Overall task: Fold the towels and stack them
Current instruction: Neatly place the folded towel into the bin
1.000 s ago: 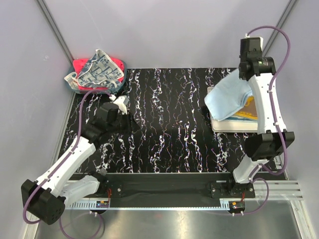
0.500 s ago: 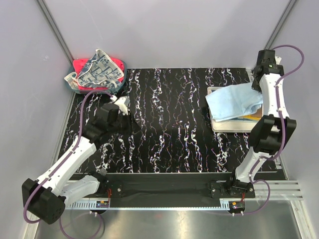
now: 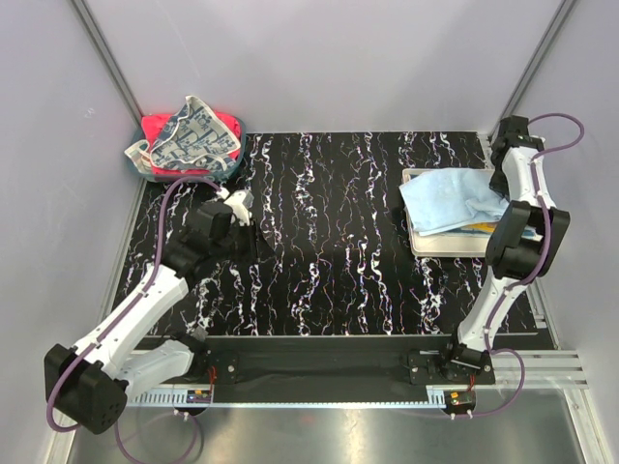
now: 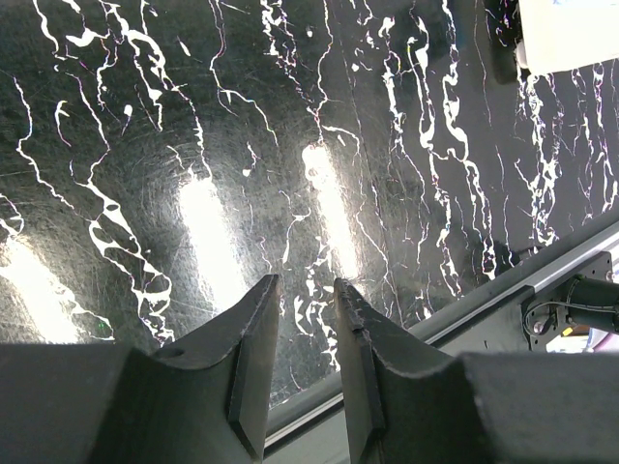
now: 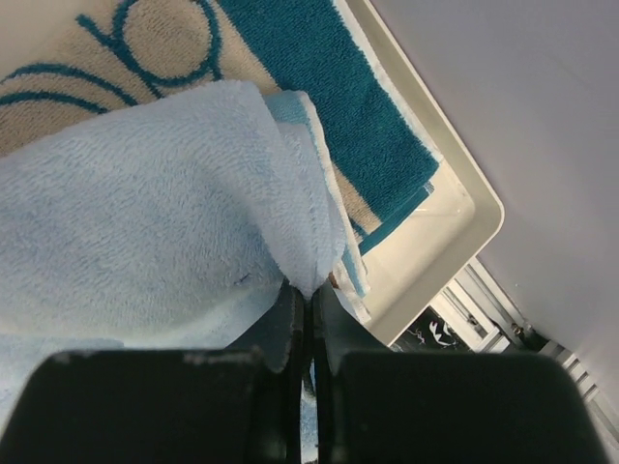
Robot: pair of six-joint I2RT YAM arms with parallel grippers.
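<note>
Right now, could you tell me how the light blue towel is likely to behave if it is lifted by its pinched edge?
Probably floppy: the light blue towel bunches into folds where the right gripper pinches it. Likely light, being thin terry. It should drag rather than slide, given its fuzzy nap.

Light blue towel [image 3: 447,200] atop teal-tan towel [image 5: 300,58]; printed towel [image 3: 193,133] over red-pink towel [image 3: 153,127], back-left.

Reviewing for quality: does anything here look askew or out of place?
The light blue towel lies rumpled and skewed on the cream tray, overhanging its left rim, one edge pinched in the right gripper. Nothing looks spilled.
</note>
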